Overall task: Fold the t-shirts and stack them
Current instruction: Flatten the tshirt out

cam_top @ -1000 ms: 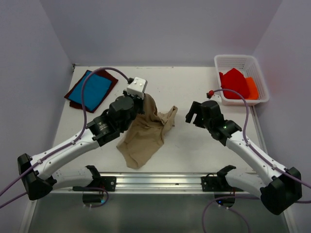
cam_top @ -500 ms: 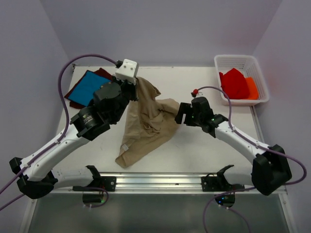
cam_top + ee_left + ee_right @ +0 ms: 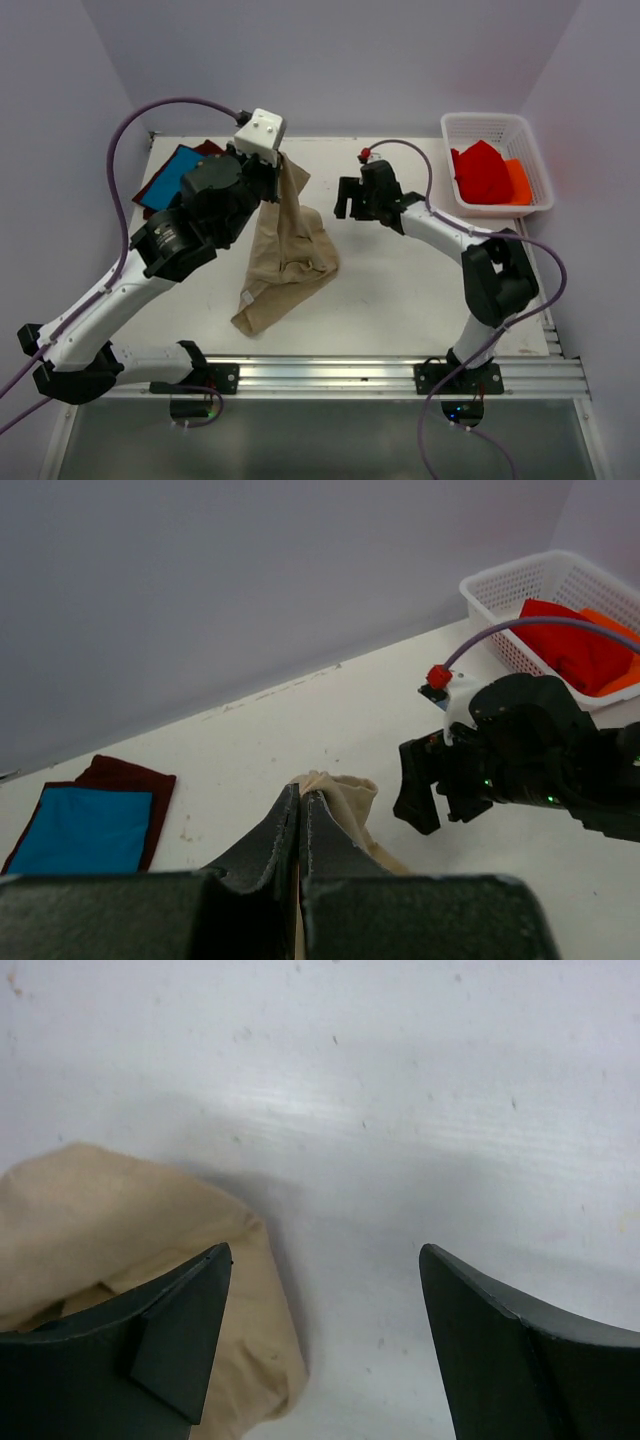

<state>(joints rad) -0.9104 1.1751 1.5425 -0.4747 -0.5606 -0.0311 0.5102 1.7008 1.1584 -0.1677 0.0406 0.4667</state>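
Observation:
My left gripper is shut on the top of the tan t-shirt and holds it up, so the cloth hangs crumpled with its lower end on the table. In the left wrist view the shut jaws pinch the tan cloth. My right gripper is open and empty, just right of the hanging shirt; its wrist view shows the tan shirt by the left fingertip. The blue t-shirt lies folded on the maroon t-shirt at the back left.
A white basket at the back right holds red and orange cloth. The folded stack also shows in the left wrist view. Grey walls close the table at the back and sides.
My left gripper has lifted the tan shirt higher. My right arm has reached forward and left, to the shirt's right edge, still open.

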